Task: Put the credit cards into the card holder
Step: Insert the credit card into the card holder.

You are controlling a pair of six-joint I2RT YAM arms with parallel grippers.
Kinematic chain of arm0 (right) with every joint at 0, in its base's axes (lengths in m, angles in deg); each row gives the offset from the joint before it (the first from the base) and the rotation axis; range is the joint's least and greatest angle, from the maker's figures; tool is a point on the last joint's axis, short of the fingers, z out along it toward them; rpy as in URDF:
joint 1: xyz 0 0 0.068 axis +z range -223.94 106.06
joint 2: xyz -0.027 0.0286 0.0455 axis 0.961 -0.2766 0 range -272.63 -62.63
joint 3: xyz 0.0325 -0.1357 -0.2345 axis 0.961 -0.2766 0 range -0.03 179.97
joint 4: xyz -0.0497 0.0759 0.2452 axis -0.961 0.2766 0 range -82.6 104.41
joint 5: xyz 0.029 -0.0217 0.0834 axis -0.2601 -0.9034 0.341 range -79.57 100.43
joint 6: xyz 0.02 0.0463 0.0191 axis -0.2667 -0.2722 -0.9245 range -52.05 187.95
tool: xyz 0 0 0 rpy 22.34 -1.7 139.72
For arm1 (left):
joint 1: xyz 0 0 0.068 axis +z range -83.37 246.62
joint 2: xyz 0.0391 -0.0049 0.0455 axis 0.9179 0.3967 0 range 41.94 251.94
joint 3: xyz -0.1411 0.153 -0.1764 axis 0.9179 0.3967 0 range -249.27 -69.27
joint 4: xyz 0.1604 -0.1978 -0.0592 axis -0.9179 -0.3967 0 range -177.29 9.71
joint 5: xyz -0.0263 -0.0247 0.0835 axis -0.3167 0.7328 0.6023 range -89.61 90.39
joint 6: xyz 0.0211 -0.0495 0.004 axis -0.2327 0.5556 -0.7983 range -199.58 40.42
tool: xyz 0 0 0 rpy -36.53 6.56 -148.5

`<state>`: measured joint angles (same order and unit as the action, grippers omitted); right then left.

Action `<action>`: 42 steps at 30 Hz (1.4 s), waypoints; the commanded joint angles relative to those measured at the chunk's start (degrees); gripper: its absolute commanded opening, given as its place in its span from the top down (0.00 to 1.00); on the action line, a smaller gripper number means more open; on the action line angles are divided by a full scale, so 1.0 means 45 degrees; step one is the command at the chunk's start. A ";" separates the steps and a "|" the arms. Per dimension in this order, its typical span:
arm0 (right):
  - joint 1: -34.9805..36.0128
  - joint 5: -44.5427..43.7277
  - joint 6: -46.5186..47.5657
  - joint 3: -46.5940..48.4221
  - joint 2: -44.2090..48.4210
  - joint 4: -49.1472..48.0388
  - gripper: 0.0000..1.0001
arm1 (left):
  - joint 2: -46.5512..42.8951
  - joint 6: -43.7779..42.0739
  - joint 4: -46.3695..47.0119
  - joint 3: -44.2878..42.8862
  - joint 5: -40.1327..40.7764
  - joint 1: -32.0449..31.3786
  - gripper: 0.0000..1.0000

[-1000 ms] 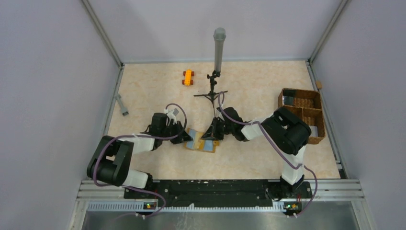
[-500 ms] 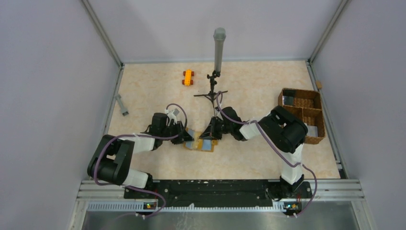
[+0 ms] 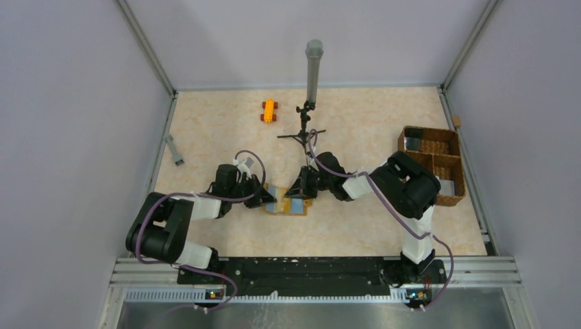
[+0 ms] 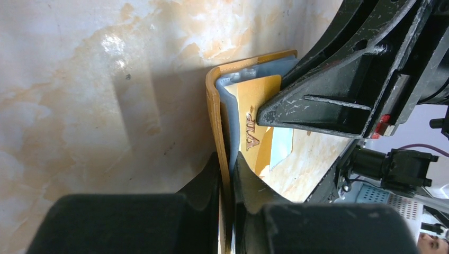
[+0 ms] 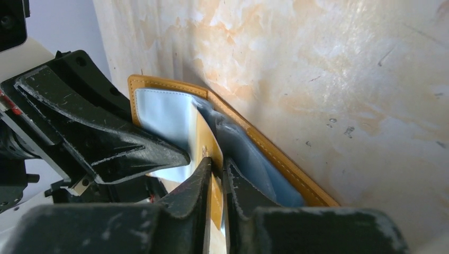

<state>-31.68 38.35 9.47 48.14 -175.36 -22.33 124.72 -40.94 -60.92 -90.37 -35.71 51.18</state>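
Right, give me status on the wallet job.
Left gripper shut on mustard-orange folding wallet's wall. Right gripper shut on the gold VIP-stamped card. Pale blue lining inside, card seating unclear. Nothing blocking.

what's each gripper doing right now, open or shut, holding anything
left gripper: shut, pinching one wall of the card holder.
right gripper: shut on the gold card at the open card holder.
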 commanded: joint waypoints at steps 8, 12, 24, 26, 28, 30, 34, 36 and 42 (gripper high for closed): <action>0.0414 -0.3070 0.2827 0.0305 0.2128 0.2784 0.69 | -0.0324 0.0916 0.1847 0.0248 -0.1629 -0.0250 1.00; 0.0421 -0.3620 0.3491 0.0488 0.2785 0.3634 0.63 | -0.0114 0.0942 0.1910 0.0294 -0.1569 -0.0240 1.00; 0.0417 -0.3098 0.2354 -0.0153 0.2646 0.3060 0.90 | 0.0040 0.1151 0.2289 0.0314 -0.1529 -0.0221 1.00; 0.0412 -0.2924 0.1923 -0.0388 0.2639 0.2677 0.98 | 0.0029 0.1142 0.2216 0.0315 -0.1448 -0.0221 1.00; 0.0413 -0.2826 0.1498 -0.0702 0.2717 0.2095 1.00 | 0.0022 0.1142 0.2198 0.0333 -0.1392 -0.0202 1.00; 0.0413 -0.2797 0.1118 -0.1098 0.2824 0.1380 1.00 | 0.0036 0.1186 0.2281 0.0386 -0.1391 -0.0201 1.00; 0.0437 -0.3096 0.0599 -0.1673 0.2936 0.0740 1.00 | 0.0132 0.1295 0.2344 0.0422 -0.1331 -0.0163 0.98; 0.0453 -0.3171 0.0435 -0.1763 0.2904 0.0625 1.00 | 0.0211 0.1353 0.2103 0.0421 -0.1162 -0.0133 0.95; 0.0529 -0.3408 0.0181 -0.2005 0.2840 0.0226 1.00 | 0.0090 0.1195 0.1132 0.0343 -0.0423 -0.0084 0.80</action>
<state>-30.24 24.65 11.07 40.11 -163.82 -19.80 125.82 -35.52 -55.30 -88.54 -39.77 50.53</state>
